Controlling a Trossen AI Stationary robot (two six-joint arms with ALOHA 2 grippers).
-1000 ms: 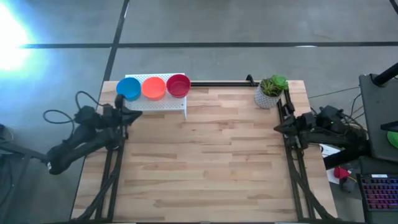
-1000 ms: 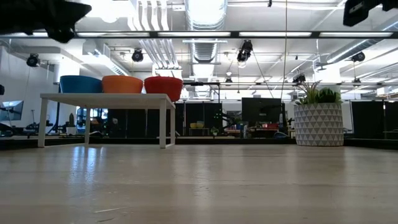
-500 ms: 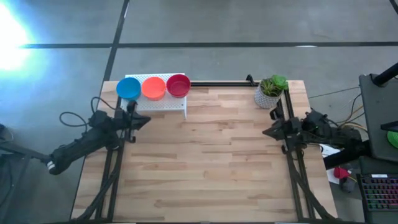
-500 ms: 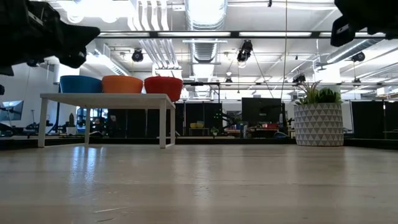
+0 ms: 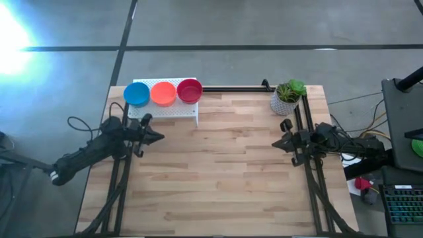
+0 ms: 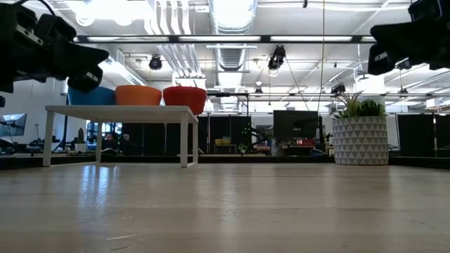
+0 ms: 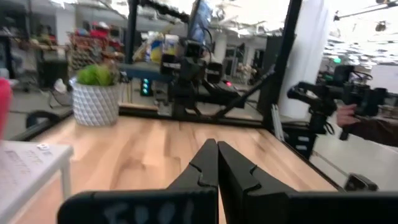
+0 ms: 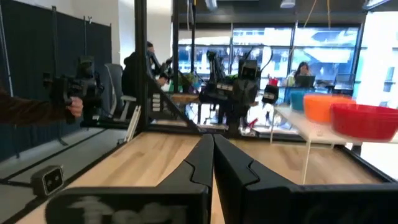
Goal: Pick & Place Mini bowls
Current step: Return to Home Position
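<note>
Three mini bowls stand in a row on a small white perforated stand (image 5: pixel 173 110) at the table's far left: blue (image 5: pixel 137 94), orange (image 5: pixel 162 93) and red (image 5: pixel 189 90). In the low view they rest by their bases on the stand's top (image 6: pixel 119 109). My left gripper (image 5: pixel 158 137) is shut and empty, just near the stand, pointing level toward the table's right. My right gripper (image 5: pixel 275 143) is shut and empty at the table's right side, pointing level toward the left. Both pairs of shut fingers show in the wrist views (image 7: pixel 217 163) (image 8: pixel 212 155).
A white pot with a green plant (image 5: pixel 287 98) stands at the far right corner. A black rail (image 5: pixel 231 88) runs along the far edge. The wooden table top (image 5: pixel 218 172) lies open between the arms. A person's hand shows beyond the table (image 8: pixel 73 107).
Both arms have sunk and reached inward over the table. My left gripper has gone down and toward the table's right, rolling somewhat, to a place just near the stand. My right gripper has gone down and toward the table's left. Both stayed shut. The bowls have not moved.
</note>
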